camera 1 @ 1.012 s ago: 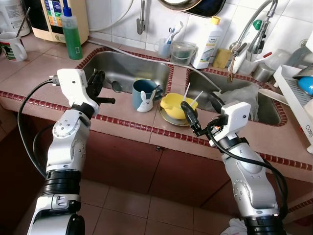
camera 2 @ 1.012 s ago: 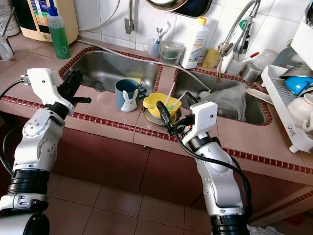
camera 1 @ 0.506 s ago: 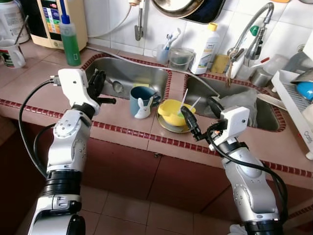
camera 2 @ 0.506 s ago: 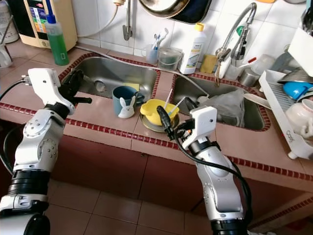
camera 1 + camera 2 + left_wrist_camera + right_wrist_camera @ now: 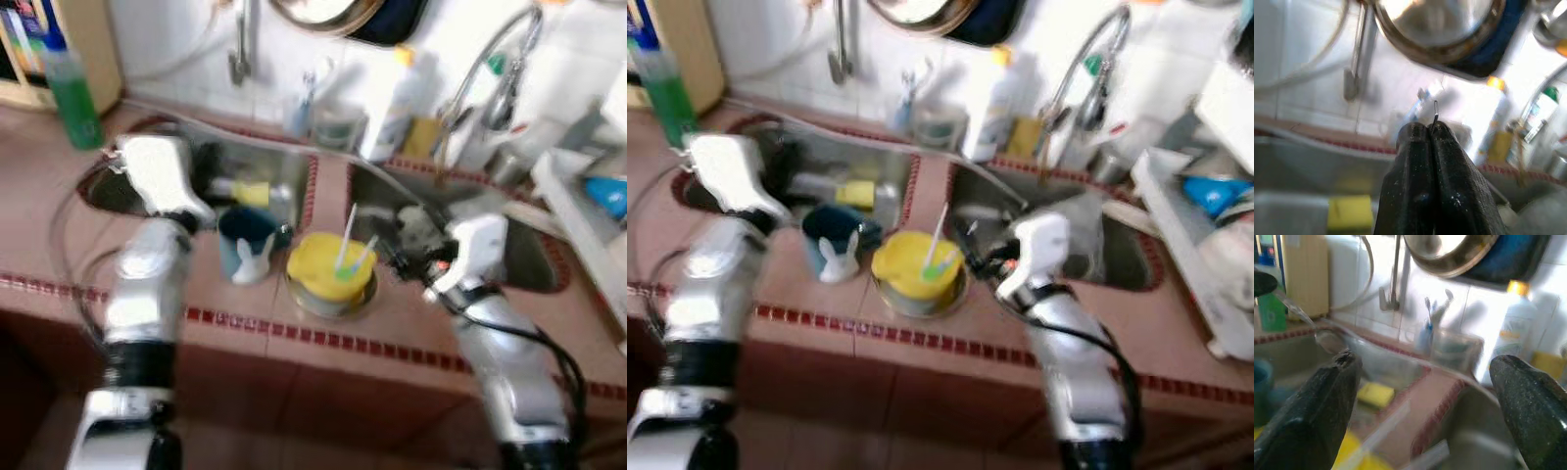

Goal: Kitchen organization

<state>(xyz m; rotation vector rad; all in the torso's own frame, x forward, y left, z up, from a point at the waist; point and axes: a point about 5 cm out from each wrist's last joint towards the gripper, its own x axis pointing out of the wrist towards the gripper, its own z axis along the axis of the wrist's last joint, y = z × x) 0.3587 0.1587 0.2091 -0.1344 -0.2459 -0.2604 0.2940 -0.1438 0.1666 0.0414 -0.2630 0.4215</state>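
- We see a tiled desk (image 5: 245,313) with two sinks set in it; the head views are blurred.
- A yellow bowl (image 5: 331,266) sits on a plate (image 5: 328,299) on the strip of desk between the sinks, with two white sticks (image 5: 345,240) standing in it.
- A blue mug (image 5: 245,245) with a white rabbit on it stands just left of the bowl.
- A yellow sponge (image 5: 251,192) lies in the left sink (image 5: 284,166).
- Our left tool (image 5: 1429,128) is pressed together on a metal spoon between its fingers; it hangs over the left sink, beside the mug, and points at the wall.
- Our right tool (image 5: 1425,382) is spread wide and holds nothing; it hovers just right of the bowl, over the edge of the right sink (image 5: 529,264).
- A green bottle (image 5: 71,83) stands at the far left, a white bottle (image 5: 392,108) by the wall behind the sinks, and a tap (image 5: 490,59) rises over the right sink.
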